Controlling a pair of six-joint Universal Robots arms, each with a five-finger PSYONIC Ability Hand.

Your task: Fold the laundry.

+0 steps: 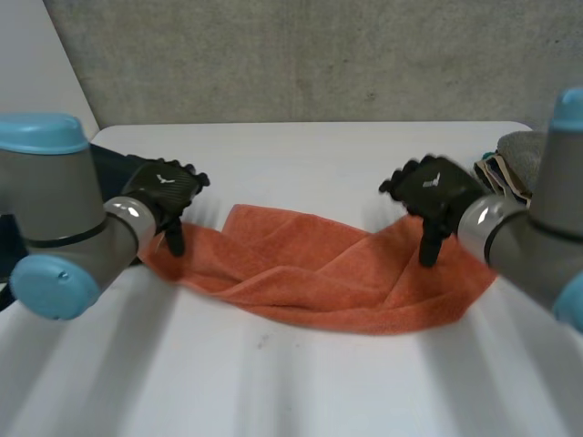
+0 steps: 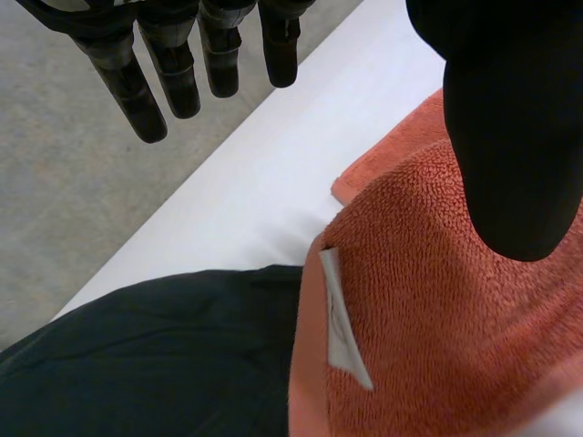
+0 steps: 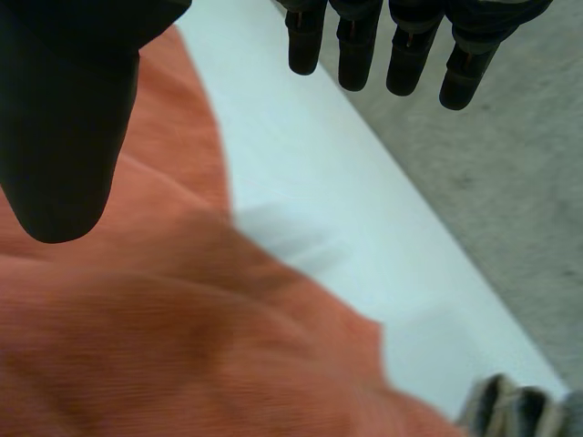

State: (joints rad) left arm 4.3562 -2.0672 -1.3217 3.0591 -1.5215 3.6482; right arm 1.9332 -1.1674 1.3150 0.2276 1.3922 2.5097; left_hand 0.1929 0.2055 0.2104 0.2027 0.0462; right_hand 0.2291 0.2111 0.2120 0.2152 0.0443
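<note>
An orange towel (image 1: pixel 319 273) lies rumpled across the middle of the white table (image 1: pixel 310 155). My left hand (image 1: pixel 164 196) hovers over the towel's left end, fingers straight and apart from the thumb, holding nothing. In the left wrist view the thumb (image 2: pixel 510 127) hangs above the orange towel (image 2: pixel 428 309), which has a white label (image 2: pixel 342 319) at its edge. My right hand (image 1: pixel 433 196) hovers over the towel's right end, open too. In the right wrist view its thumb (image 3: pixel 64 118) is above the towel (image 3: pixel 164 337) and its fingers (image 3: pixel 355 45) reach past the towel's edge.
A dark garment (image 2: pixel 155 355) lies beside the towel's left end, also seen at the table's left edge in the head view as a dark garment (image 1: pixel 109 164). More folded cloth (image 1: pixel 510 168) is piled at the right back corner. A grey wall stands behind the table.
</note>
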